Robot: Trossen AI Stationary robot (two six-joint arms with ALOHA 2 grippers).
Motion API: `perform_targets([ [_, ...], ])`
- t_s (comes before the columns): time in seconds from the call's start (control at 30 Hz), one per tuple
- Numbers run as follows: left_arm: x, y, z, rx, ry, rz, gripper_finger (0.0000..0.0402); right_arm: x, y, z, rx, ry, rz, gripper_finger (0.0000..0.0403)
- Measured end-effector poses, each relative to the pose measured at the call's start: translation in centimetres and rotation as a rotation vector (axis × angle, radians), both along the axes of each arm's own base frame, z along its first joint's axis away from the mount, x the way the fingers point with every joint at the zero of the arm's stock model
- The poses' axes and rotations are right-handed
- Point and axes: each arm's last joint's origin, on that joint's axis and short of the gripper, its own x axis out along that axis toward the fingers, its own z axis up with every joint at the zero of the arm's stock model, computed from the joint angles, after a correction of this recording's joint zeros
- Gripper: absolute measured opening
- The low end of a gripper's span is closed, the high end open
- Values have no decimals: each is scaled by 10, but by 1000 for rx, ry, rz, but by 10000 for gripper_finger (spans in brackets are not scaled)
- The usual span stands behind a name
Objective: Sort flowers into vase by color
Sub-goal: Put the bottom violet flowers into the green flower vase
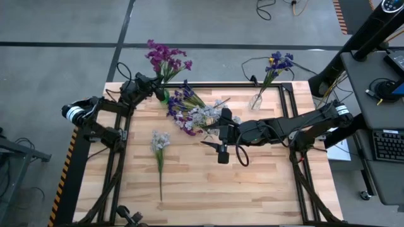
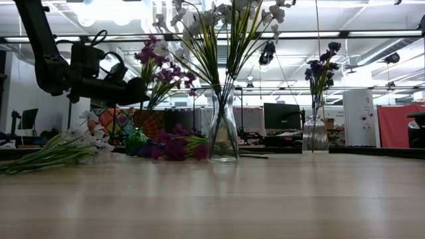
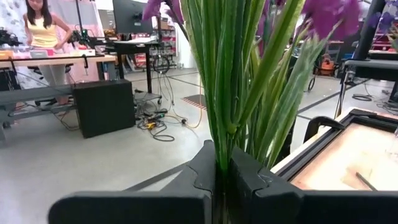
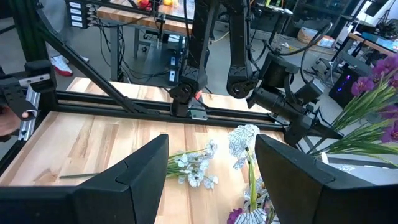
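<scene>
We are seeing the left gripper point(image 3: 222, 171) clamping the green stems of the magenta flowers point(image 1: 165, 58) at the table's point(image 1: 252, 189) far left corner. The right gripper point(image 4: 211, 168), jaws apart and empty, is hovering over the purple flower pile point(image 1: 189, 112). One pale spray point(image 1: 160, 144) is lying apart; blue flowers point(image 1: 278, 63) are standing in a glass vase point(image 1: 257, 101).

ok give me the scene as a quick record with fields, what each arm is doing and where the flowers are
left end effector: shut on magenta flowers, at the table's far left corner
right end effector: open, empty, mid-table over the pile
pile: purple flowers, loose on the table
white spray: lying alone, left of centre
clear vase: holds blue flowers, far right
middle vase: holds white flowers
</scene>
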Motion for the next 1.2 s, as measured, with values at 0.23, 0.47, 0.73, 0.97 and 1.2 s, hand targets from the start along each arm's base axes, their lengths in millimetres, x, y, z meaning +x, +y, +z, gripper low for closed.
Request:
perform_targets([
  [0.23,1,1,-4,-17,10,0,0,0,0,0,0,0,0,233],
  [0.47,1,1,-4,-10,22,0,0,0,0,0,-1,0,0,233],
  [0.73,0,0,-6,-13,29,-15,27,0,0,0,-2,4,0,233],
  [0.97,-1,-4,-8,-31,22,-38,102,0,0,-2,-4,16,0,233],
  [1.2,-9,-17,-8,-29,11,-36,158,-1,0,-3,-5,29,0,233],
])
